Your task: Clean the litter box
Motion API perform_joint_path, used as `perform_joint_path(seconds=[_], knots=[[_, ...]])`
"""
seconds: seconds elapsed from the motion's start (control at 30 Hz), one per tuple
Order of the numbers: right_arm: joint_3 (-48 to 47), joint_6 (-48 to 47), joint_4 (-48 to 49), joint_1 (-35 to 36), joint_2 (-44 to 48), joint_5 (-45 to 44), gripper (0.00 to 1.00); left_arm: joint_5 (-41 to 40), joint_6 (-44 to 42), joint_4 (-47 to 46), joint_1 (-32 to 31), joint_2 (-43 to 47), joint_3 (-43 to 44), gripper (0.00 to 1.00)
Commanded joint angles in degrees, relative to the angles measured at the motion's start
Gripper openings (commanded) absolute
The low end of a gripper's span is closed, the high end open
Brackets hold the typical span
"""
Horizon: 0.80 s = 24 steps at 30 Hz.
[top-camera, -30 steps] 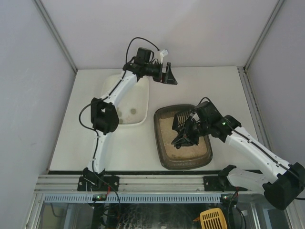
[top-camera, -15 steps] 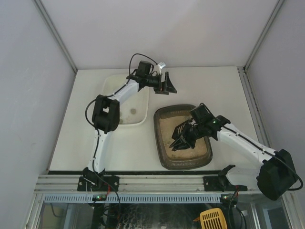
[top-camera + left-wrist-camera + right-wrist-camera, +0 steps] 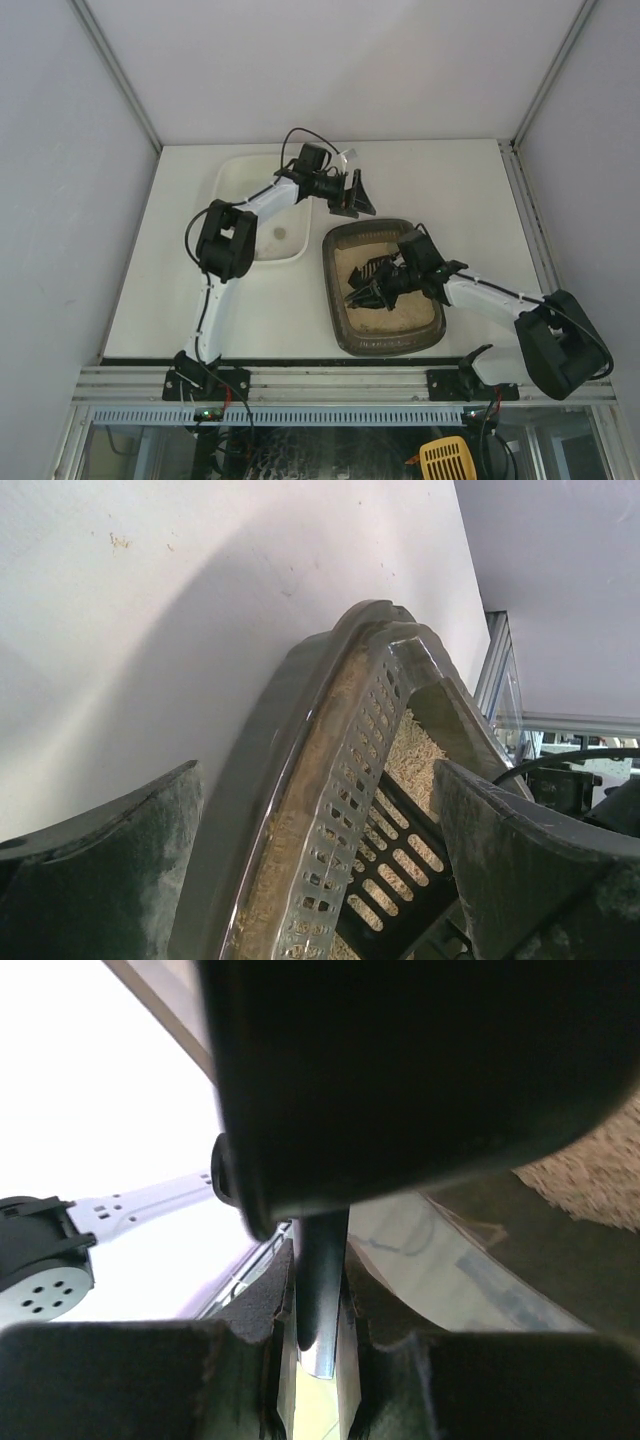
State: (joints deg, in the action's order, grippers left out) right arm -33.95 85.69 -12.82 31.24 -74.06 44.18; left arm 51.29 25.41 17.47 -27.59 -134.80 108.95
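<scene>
Two things have just moved, and the top view shows both. The litter box [image 3: 338, 310] sits on the right part of the table [image 3: 450, 190], just beside the white tub [image 3: 228, 185]. The right hand [image 3: 392, 282] is low inside the box and holds a black scoop [image 3: 366, 278]. A moment ago the scoop was nearer the far end of the sand [image 3: 395, 315]. Now it is lower and more to the left, down by the sand. I think it is digging. The left hand [image 3: 356, 193] was up past the far end of the tub. Now it hangs by the far corner of the litter box. Its fingers are wide apart and hold nothing.

From the left wrist, the two fingers [image 3: 100, 880] stand far apart, one at each side of the picture. Between them I see the far rim of the litter box [image 3: 290, 710] and the scoop [image 3: 390, 865] with its slots. The hand does not seem to touch the rim. Maybe it is coming to hold the box still.

From the right wrist, the fingers [image 3: 250, 1310] are squeezed together on the thin dark handle [image 3: 322, 1260] of the scoop. A bit of sand [image 3: 590, 1170] shows on the right. A big dark shape on top hides the rest.

I think the box is not clean yet. The lift comes next, and sand could spill if the scoop tips.
</scene>
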Motion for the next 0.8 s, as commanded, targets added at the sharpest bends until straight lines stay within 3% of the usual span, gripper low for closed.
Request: perform_joint_path(seconds=[0.0,0.27,0.43,0.77], knots=[[0.1,5.5,12.9,-0.1,-3.6,0.0,0.0,2.3,-0.6,-2.0,-1.5,5.1,-1.4,1.0],[1.6,11.3,25.7,0.8,-11.3,-0.8,0.0,5.4,2.6,-4.5,-1.9,6.6,-7.2,1.0],[4.3,13.2,27.9,0.9,-11.1,-5.3,0.0,6.1,3.3,-5.5,-1.9,7.4,-9.8,1.0],[14.6,24.3,59.5,4.0,-19.5,-11.9,0.0,6.7,6.6,-8.8,-1.9,7.6,-11.1,1.0]])
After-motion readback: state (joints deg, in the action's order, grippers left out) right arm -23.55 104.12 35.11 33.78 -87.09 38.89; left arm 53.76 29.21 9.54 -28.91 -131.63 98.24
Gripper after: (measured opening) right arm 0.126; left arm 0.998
